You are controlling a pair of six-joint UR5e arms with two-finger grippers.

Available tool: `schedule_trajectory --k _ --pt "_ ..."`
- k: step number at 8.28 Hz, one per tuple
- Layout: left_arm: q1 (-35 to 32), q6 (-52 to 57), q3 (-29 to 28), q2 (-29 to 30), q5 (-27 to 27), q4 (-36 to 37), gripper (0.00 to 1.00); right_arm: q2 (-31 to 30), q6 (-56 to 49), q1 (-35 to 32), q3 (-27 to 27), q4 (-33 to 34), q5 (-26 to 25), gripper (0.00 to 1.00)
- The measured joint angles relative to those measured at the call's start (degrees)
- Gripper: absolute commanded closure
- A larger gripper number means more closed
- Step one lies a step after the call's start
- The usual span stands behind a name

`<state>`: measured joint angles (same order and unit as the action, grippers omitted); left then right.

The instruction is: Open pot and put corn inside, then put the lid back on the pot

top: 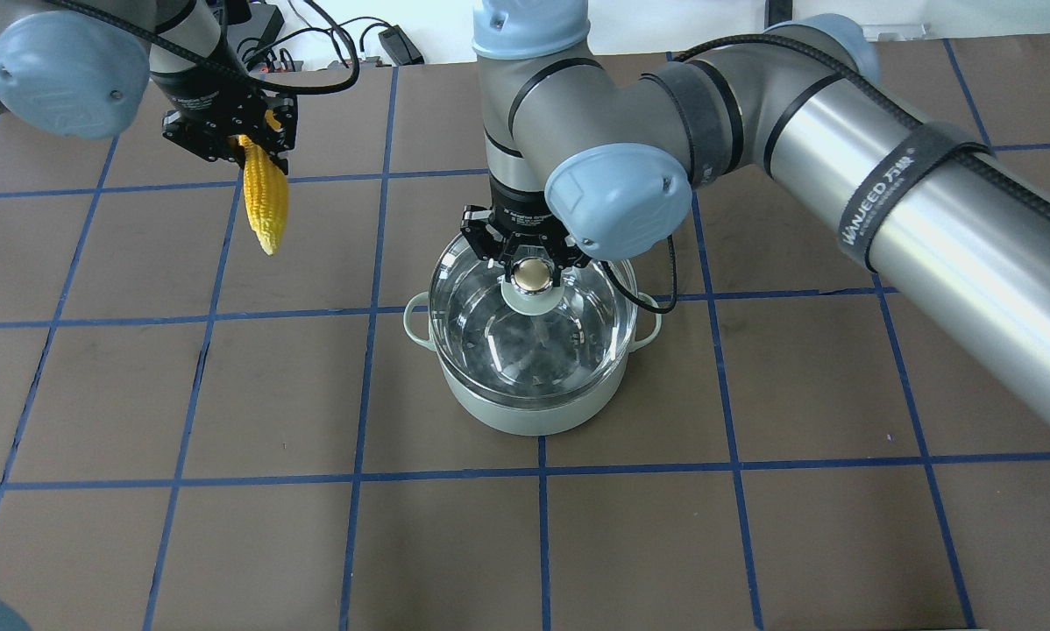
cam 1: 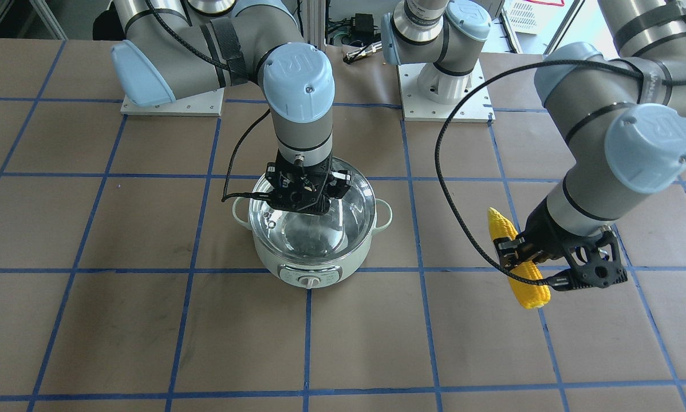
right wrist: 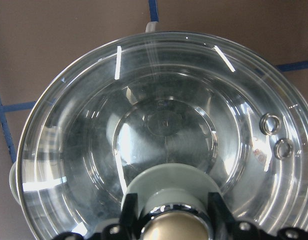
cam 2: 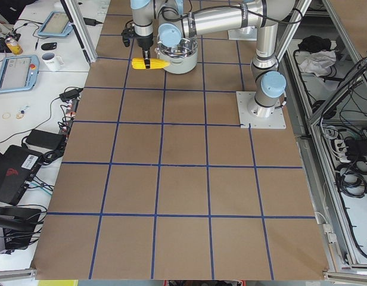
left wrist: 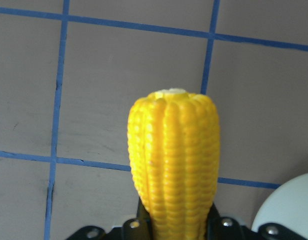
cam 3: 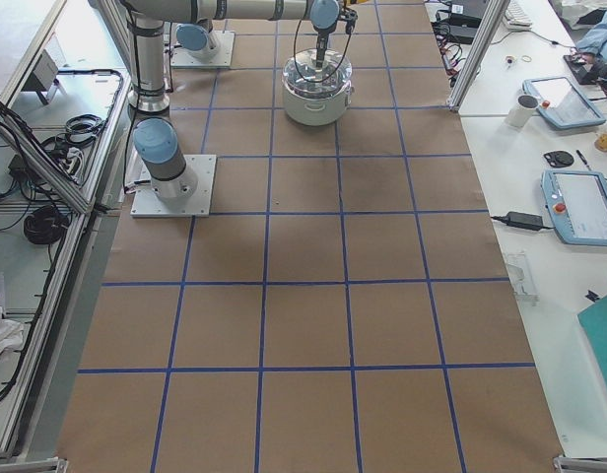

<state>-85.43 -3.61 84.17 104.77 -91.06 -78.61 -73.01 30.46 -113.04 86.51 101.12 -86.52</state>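
Observation:
The pale mint-green pot (cam 1: 311, 273) stands mid-table, its knob panel facing away from the robot; it also shows in the overhead view (top: 534, 414). My right gripper (top: 534, 272) is shut on the beige ball knob of the glass lid (top: 525, 350) and holds the lid over the pot, seemingly a little above the rim. The right wrist view looks through the lid (right wrist: 164, 125) into the steel interior. My left gripper (top: 237, 145) is shut on the middle of the yellow corn (top: 265, 202), held in the air well to the pot's left, tip pointing back toward me. The corn (left wrist: 174, 165) fills the middle of the left wrist view.
The table (top: 753, 526) is brown with blue tape grid lines. The arm bases (cam 1: 443, 86) are bolted to white plates at the robot's side. A black cable (cam 1: 463, 217) loops down beside the left arm. Benches with tablets and mugs (cam 3: 565, 103) stand off the table's far edge.

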Motion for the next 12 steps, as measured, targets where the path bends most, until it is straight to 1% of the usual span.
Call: schedule_trajectory --k 2,4,7,8,10,12 --pt "-4.5 -4.1 0.0 -2.1 0.1 -0.5 1.0 -4.6 -3.7 1.9 -0.3 -4.1 -0.4 0.65" --pt "-9.4 -9.8 0.2 -3.0 0.3 -0.5 1.0 -9.9 -10.0 7.1 -0.4 -8.7 -0.6 0.65" --pt "-16.3 -11.8 0.5 -2.8 0.4 -0.6 1.0 -17.1 -26.6 21.3 -0.5 -16.7 -1.0 0.66" --pt "-18.5 -12.1 0.5 -2.6 0.3 -0.2 1.0 -18.5 -30.7 24.9 -0.5 -18.3 -1.2 0.66" --pt "-21.5 -12.2 0.8 -1.4 0.8 0.2 1.0 -19.7 -33.9 27.6 -0.3 -19.3 -2.6 0.67" --pt "-24.1 -12.9 1.0 1.0 1.5 1.0 1.0 -19.9 -34.6 28.0 -0.1 -19.6 -3.2 0.67"
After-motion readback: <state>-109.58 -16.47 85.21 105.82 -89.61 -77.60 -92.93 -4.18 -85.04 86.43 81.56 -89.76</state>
